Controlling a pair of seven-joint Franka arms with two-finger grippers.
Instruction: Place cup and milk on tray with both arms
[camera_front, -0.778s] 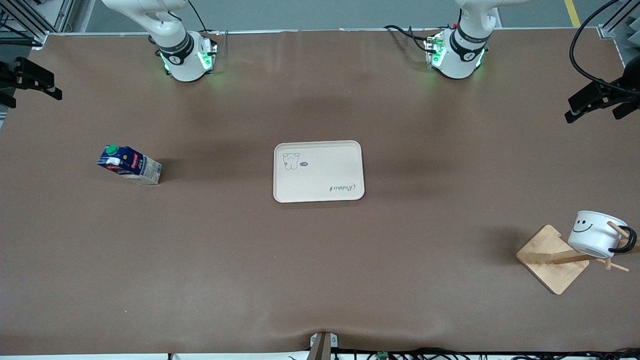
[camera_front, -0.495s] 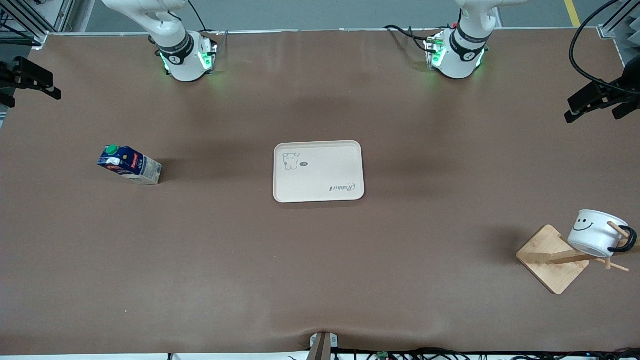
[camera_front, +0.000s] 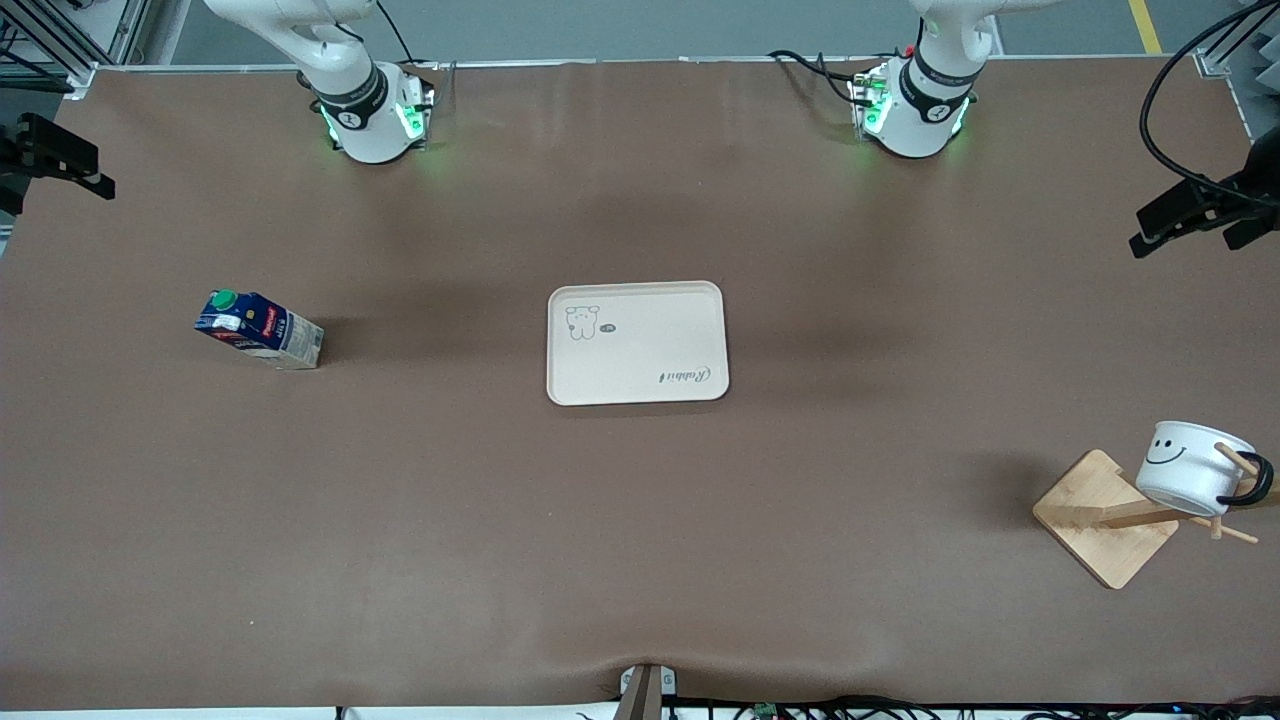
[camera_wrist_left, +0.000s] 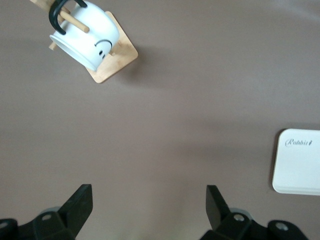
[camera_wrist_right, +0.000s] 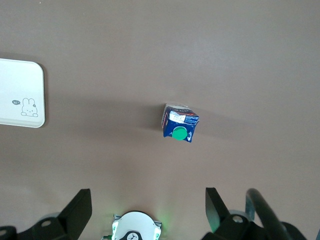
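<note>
At right arm's end: milk carton (camera_front: 258, 329) upright on counter (camera_front: 640, 520), under right claw (camera_wrist_right: 147, 212), spread, empty
At left arm's end: cup (camera_front: 1194, 468) hung on wooden rack (camera_front: 1110, 517), left claw (camera_wrist_left: 149, 210) spread above
Mid-counter: tray (camera_front: 637, 342) bare

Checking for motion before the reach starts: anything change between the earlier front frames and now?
Only slightly: the right gripper at the right arm's end of the table and the left gripper at the left arm's end both barely moved, fingers open, nothing held. The milk carton, the tray and the cup on its wooden rack stayed put.
</note>
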